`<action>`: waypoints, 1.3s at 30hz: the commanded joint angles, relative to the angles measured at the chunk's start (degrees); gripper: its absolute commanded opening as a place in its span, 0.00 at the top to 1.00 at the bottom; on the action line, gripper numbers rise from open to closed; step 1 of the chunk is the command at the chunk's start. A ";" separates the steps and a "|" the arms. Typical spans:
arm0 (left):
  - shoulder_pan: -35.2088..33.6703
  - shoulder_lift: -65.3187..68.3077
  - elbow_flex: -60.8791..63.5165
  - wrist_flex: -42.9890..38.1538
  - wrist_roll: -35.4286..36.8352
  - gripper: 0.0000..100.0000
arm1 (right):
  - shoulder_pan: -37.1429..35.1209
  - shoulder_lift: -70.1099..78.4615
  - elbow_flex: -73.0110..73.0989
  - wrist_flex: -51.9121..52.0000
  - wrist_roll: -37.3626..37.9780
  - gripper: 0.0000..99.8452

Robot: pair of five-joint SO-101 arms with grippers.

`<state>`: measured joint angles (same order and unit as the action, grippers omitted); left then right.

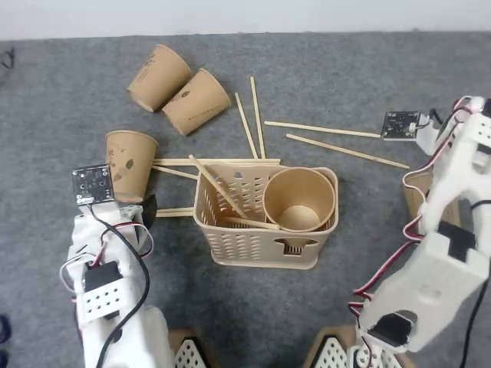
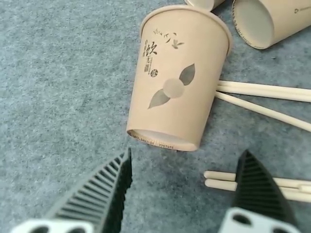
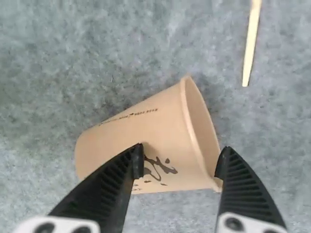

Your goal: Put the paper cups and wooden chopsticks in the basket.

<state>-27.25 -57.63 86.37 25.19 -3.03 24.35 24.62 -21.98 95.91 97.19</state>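
Observation:
A beige slotted basket (image 1: 249,244) stands mid-table holding one paper cup (image 1: 299,199) and two wooden chopsticks (image 1: 219,188). Two cups (image 1: 157,77) (image 1: 196,101) lie on their sides at the back. A third cup (image 1: 129,165) (image 2: 177,82) lies with its base toward my left gripper (image 2: 186,162), which is open just short of it. My right gripper (image 3: 181,155) is open, its fingers straddling a fourth lying cup (image 3: 146,136) (image 1: 414,192) without touching it. Loose chopsticks (image 1: 257,115) (image 1: 345,151) (image 2: 262,90) lie on the carpet.
Grey carpet (image 1: 61,92) covers the table. A chopstick pair (image 2: 223,179) (image 1: 175,212) lies between the left gripper and the basket. Another chopstick tip (image 3: 251,43) lies beyond the right cup. The right arm's white body (image 1: 445,253) hangs over the right side.

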 commanded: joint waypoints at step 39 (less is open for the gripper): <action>0.35 -1.14 -0.13 -1.23 -0.44 0.67 | -17.63 -36.44 -11.60 6.29 -39.30 0.99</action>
<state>-27.25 -57.63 86.37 25.19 -3.03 11.69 -1.58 -31.30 100.48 64.22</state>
